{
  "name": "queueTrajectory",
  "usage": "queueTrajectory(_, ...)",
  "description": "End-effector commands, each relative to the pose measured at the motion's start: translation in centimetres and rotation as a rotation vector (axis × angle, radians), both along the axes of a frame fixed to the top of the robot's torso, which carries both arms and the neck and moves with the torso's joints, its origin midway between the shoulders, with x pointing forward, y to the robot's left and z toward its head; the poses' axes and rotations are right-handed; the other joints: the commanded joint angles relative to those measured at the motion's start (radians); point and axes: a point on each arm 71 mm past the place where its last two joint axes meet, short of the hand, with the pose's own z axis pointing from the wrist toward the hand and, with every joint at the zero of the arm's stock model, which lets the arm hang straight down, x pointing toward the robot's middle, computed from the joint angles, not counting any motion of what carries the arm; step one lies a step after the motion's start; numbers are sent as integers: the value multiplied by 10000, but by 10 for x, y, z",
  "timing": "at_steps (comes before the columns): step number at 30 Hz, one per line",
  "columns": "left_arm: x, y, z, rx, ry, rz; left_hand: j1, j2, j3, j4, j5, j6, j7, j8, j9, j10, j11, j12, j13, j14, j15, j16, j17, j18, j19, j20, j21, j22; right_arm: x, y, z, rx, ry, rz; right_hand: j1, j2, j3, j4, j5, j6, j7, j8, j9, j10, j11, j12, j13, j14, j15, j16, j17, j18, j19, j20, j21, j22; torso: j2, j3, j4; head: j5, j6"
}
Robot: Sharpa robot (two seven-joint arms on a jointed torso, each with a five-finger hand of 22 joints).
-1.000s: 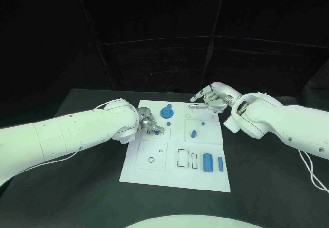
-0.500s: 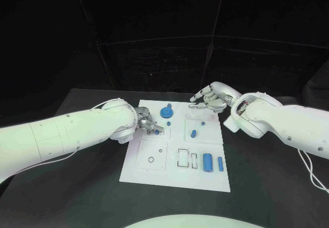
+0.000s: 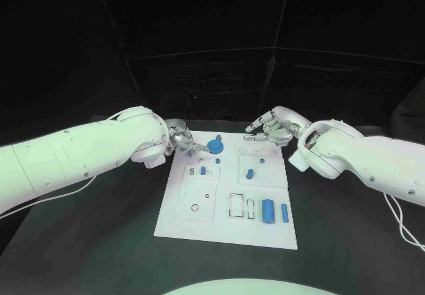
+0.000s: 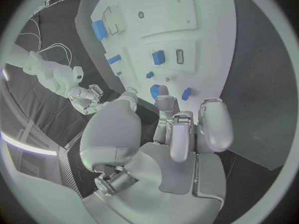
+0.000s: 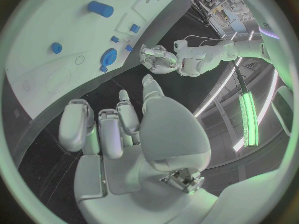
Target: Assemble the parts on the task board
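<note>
Assembly is partly complete. On the task board (image 3: pixel 199 212), centred on the tabletop (image 3: pixel 354 233), a round blue knob (image 3: pixel 214 145) and several small blue pegs stand seated at the far end. Two blue cylinders (image 3: pixel 268 209) lie loose near an unfilled rectangular slot (image 3: pixel 237 204). The left hand (image 3: pixel 182 141) and right hand (image 3: pixel 270 132) hover at the far end, fingers loosely spread, holding nothing.

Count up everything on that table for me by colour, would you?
Blue pieces: 9, one of them half hidden beside the left robot hand
White board: 1
Silver robot hands: 2, counting the right robot hand
Total: 12
</note>
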Motion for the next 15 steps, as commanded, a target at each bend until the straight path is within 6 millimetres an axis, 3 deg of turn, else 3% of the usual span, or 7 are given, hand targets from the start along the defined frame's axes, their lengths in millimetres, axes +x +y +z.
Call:
queueTrajectory(1, 5, 3, 5, 86, 642, -578, 219, 86, -193, 44, -34, -182, 97, -214, -141, -218, 89, -268, -341, 1022, 125, -61, 2480, 168, -94, 50, -164, -182, 1, 1, 1, -10, -23, 67, -124, -2, -67, -8, -65, -12, -71, 58, 11, -54, 12, -64, -17, 582, 6, -43, 469, 207, -92, 8, -68, -9, 12, -2, 5, -10, -12)
queueTrajectory(5, 17, 9, 9, 288, 784, -455, 261, 141, -349, 57, -35, -207, 145, -309, -223, -286, 131, -350, -452, 1020, 161, -64, 2475, 174, -103, 92, -200, -210, 1, 1, 1, -18, -14, 66, -124, -2, -67, -8, -65, -12, -71, 58, 11, -54, 12, -64, -17, 582, 6, -43, 469, 207, -92, 8, -68, -9, 5, 3, 10, 0, -8)
queueTrajectory(11, 41, 16, 8, 881, 1162, -277, 788, 605, -365, -33, -6, -123, 191, -424, -391, -253, 181, -297, -458, 1030, 218, -43, 2509, 174, -70, 170, -187, -158, 2, 5, 0, -37, -16, 141, -140, 6, -88, 3, -62, -18, -70, 57, 10, -47, 13, -52, -8, 583, 6, -43, 472, 205, -87, 9, -65, 1, 19, -2, -9, 41, 13)
queueTrajectory(15, 50, 17, 6, 1219, 1135, -259, 1174, 740, -355, -119, 74, -79, 215, -476, -498, -262, 203, -281, -504, 1034, 242, -36, 2521, 177, -58, 210, -192, -146, 2, 6, 0, -44, -24, 187, -130, 23, -97, 0, -31, -20, -71, 59, 10, -50, 13, -56, -13, 584, 6, -43, 476, 205, -88, 9, -69, -3, 29, -6, -22, 58, 18)
